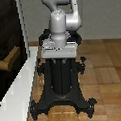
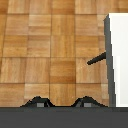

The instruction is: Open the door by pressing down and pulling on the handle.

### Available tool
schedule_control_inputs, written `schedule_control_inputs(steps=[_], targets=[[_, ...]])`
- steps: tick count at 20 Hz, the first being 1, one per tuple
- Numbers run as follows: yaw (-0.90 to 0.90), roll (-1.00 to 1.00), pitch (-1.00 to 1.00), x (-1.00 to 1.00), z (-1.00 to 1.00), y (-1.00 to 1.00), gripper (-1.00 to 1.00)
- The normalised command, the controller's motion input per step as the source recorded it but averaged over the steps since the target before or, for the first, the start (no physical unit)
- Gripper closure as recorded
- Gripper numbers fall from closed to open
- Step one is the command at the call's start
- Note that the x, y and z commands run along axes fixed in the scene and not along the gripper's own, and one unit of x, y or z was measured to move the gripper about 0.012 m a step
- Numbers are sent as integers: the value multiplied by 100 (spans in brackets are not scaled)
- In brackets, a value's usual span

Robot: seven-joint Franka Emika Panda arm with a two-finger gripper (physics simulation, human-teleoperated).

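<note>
while the arm (image 1: 62, 19) rises folded over its pedestal (image 1: 62, 76), the fingers (image 2: 37, 102) sit apart, beside the door (image 1: 8, 43).

Wooden parquet floor (image 1: 104, 70), warm brown, square blocks with visible grain, faintly satin sheen. Dark brown-black door (image 1: 6, 36), smooth and somewhat glossy, with soft reflections across the panel; pale grey-white frame edge (image 1: 24, 20) matt and plain, like painted wood or plastic. Tan, brass-coloured handle (image 1: 7, 61), smooth, dull metallic look. Black pedestal (image 1: 61, 79), matt, resembling painted metal, with ribbed column and bolted feet. Light grey mounting plate (image 1: 58, 52), flat, unpolished. Arm shells (image 1: 62, 19) in grey-white, smooth as moulded plastic, softly glossy, with highlights on the rounded joints. In the wrist view, end effector (image 2: 61, 103) tips dark, matt, rubber-like; white slab (image 2: 119, 55) smooth, featureless, matt.
</note>
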Motion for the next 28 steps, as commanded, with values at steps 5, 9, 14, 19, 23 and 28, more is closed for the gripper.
schedule_control_inputs(steps=[5, 9, 14, 19, 23, 28], targets=[[0, 0, 0, 0, 0, 0, -100], [0, 0, 0, 0, 75, 0, -100], [0, 0, 0, 0, 80, 0, -100], [0, 0, 0, 0, 60, 0, -100], [0, 0, 0, 0, 75, 0, -100], [0, 0, 0, 0, 20, -20, -100]])
